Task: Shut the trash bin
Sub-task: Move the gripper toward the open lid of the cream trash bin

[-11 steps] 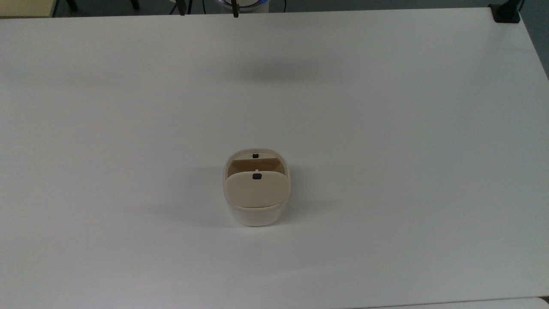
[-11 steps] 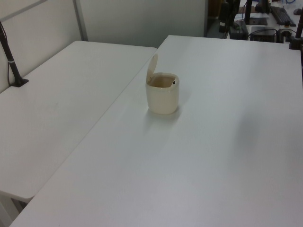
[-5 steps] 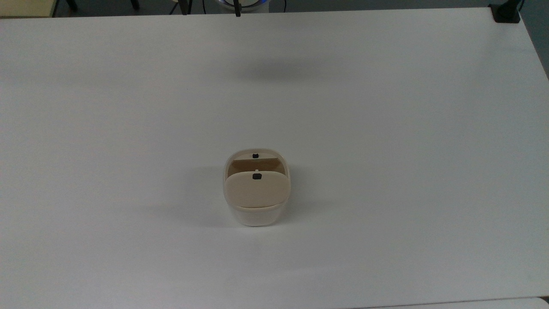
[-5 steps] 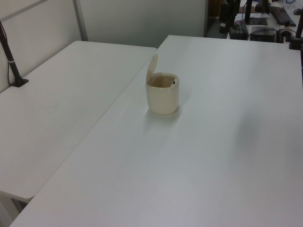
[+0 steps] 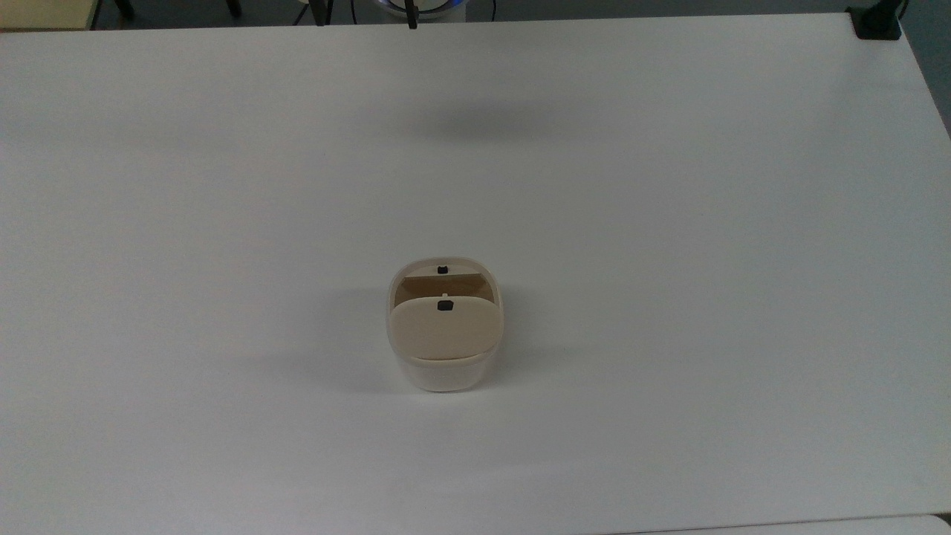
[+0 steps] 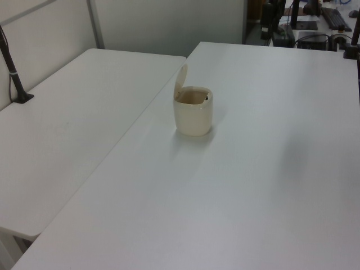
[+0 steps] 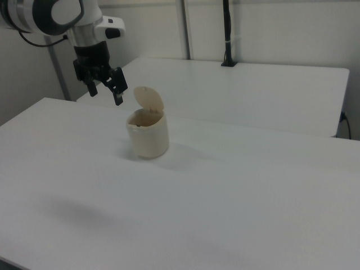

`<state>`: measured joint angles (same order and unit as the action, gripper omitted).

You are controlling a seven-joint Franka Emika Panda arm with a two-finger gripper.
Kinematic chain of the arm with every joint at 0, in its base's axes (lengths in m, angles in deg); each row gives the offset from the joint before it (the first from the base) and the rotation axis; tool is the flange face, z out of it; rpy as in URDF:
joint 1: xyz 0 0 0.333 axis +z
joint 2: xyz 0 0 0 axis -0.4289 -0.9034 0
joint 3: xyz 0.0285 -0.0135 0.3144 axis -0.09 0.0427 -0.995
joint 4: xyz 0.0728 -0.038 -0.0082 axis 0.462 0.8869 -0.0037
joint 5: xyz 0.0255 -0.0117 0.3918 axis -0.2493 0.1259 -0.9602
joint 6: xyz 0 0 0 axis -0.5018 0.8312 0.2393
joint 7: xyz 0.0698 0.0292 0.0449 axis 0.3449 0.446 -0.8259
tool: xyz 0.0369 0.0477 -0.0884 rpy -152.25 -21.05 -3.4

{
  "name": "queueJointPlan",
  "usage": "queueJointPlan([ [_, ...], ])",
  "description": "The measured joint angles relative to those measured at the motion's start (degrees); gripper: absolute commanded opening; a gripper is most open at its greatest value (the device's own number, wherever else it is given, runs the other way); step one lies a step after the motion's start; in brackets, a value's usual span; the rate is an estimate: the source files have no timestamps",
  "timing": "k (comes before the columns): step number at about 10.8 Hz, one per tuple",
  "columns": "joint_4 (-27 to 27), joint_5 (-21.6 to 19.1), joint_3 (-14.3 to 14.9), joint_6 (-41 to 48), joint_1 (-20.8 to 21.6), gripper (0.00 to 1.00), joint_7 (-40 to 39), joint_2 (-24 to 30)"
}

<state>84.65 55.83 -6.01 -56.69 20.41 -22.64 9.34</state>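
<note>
Claw [image 7: 105, 86] is up in the air at the right view's upper left, fingers spread apart, nothing between them, pointing down. It hangs above the tabletop [image 7: 236, 197], to the right view's left of the trash bin [image 7: 148, 135] and well above its rim, clearly apart from it, no contact. Bin sits upright near the middle of the tabletop; in the top view it is slightly below centre [image 5: 444, 349]. Its beige lid [image 7: 149, 99] stands raised on the hinge, tilted up and back, with the opening exposed; in the left view the lid [image 6: 181, 79] sticks up on the left view's left side of the body. Small black latch [image 5: 443, 305] shows on the lid in the top view. Progress as I judge it: nothing done yet, lid fully open. Left to do: bring the claw over behind/above the lid and push it down until it seats.
</note>
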Motion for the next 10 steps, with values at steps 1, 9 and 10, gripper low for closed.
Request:
queueJointPlan([
  [1, 0.0, 0.0, -0.04, 0.0, 0.0, 1.0, 0.0, 0.0],
  [9, -5.85, 3.25, -0.05, -10.22, 0.04, 1.0, 9.12, -4.05],
  [10, -6.95, 3.3, -0.2, -12.79, 0.57, 1.0, 20.98, -5.2],
])
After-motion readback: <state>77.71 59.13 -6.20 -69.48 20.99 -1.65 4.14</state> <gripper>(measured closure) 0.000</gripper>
